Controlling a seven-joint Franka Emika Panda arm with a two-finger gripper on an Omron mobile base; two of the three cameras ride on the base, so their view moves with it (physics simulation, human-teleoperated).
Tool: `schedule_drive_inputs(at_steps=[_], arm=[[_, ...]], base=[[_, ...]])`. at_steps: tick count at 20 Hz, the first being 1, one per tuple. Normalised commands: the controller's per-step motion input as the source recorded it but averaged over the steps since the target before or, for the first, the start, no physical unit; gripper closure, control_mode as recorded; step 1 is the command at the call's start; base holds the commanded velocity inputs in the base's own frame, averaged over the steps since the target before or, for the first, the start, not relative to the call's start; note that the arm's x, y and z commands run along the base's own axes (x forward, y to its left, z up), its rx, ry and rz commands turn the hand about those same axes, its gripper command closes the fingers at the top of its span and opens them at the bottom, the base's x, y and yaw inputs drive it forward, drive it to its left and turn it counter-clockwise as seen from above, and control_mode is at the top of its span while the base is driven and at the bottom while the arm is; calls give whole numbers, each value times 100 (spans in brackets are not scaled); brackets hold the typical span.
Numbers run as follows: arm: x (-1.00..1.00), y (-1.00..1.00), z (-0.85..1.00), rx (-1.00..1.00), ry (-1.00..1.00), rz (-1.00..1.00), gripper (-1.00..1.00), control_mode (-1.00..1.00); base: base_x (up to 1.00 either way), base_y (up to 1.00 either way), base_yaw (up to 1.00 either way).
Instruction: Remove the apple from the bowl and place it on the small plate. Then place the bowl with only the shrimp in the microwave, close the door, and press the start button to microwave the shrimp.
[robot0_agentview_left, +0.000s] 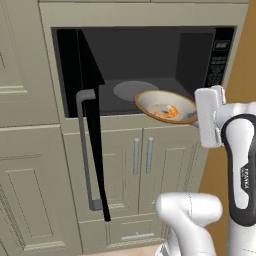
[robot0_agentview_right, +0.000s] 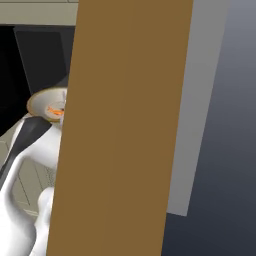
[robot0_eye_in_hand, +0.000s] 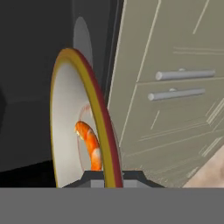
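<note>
Bowl (robot0_agentview_left: 165, 106) with the tan-gold rim, carrying the curled orange shrimp (robot0_agentview_left: 170, 112), hung in the air at the front edge of the open microwave (robot0_agentview_left: 150, 60) cavity, just short of the grey turntable (robot0_agentview_left: 134, 90). The gripper (robot0_eye_in_hand: 107, 177) was clenched on the bowl's rim, its dark finger tips one on each side of the edge in the hand view. The door (robot0_agentview_left: 90, 125) stood swung open at the left, its grey bar handle (robot0_agentview_left: 85, 150) facing the room, above beige cabinet doors (robot0_agentview_left: 145, 165).

microwave (robot0_agentview_left: 150, 65) floor, grey turntable (robot0_agentview_left: 134, 90) on it
</note>
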Motion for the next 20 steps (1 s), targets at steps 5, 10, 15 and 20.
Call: schedule_drive_inputs(at_steps=[5, 10, 15, 20], arm=[[91, 0, 3, 2, 10, -8, 100, -100], [100, 0, 0, 0, 28, 0, 100, -100], [75, -2, 3, -4, -3, 0, 100, -100], [69, 0, -10, -2, -2, 0, 100, -100]], base=[[0, 0, 0], [0, 0, 0], [0, 0, 0], [0, 0, 0]])
